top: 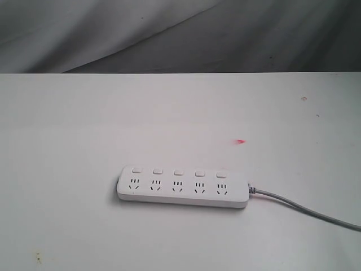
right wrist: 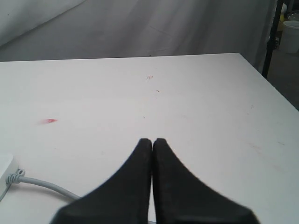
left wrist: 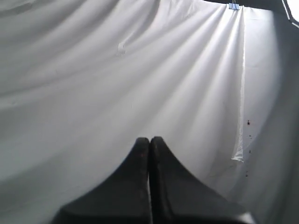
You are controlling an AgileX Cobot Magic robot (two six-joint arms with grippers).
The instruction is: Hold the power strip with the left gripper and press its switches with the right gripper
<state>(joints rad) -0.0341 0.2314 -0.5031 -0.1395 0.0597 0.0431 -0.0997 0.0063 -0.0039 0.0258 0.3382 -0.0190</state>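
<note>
You are working over a white table (top: pixel 67 124) backed by grey cloth (top: pixel 169 34). The power strip (top: pixel 183 187) is lying flat, with its switches (top: pixel 178 171) along the far edge and its grey cord (top: pixel 304 208) trailing from the right end. No arm is near it.

The left gripper (left wrist: pixel 149 139) is facing a white drape (left wrist: pixel 93 93) with its jaws pressed together and the strip out of sight. Spread them wide before clamping the strip's cordless end.

The right gripper (right wrist: pixel 152 140), jaws also together, is hovering well away from the strip's cord end. Keeping it closed should suit pressing.

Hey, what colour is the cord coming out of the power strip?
Grey. The cord leaving the white power strip shows best in the exterior view.
</note>
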